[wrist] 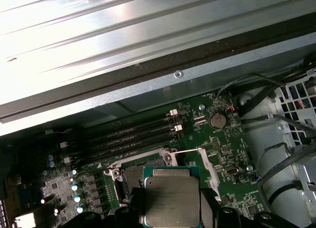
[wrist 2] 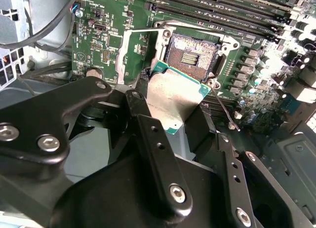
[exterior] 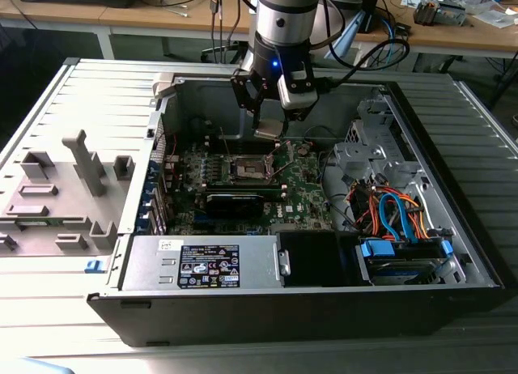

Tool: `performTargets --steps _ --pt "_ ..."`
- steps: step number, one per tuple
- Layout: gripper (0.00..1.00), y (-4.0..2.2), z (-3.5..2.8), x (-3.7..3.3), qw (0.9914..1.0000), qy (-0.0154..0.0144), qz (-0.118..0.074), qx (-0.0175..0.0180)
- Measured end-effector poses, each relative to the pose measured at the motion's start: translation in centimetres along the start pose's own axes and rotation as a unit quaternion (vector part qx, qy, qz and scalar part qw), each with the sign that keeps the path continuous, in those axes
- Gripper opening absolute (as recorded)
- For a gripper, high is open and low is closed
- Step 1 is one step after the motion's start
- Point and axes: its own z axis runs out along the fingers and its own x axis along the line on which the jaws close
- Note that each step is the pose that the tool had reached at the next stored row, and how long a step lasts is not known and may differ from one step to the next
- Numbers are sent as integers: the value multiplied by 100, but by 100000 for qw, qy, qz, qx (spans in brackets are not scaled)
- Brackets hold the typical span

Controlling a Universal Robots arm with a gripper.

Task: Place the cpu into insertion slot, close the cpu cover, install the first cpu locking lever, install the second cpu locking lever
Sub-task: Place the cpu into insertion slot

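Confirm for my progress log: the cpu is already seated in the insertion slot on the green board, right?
No. In the second wrist view the cpu is gripped in the hand, not seated; the insertion slot on the green board lies bare.

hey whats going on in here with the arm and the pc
A robot arm is working inside an open computer case. Its gripper is shut on the cpu, gripping two opposite edges and holding it in the air over the green circuit board, close to the insertion slot. The slot is empty with its dark centre exposed, so the chip is not yet seated.
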Motion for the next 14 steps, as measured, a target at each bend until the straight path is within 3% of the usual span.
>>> performTargets --steps 14 --pt "54 0 4 0 99999 -37 508 -4"
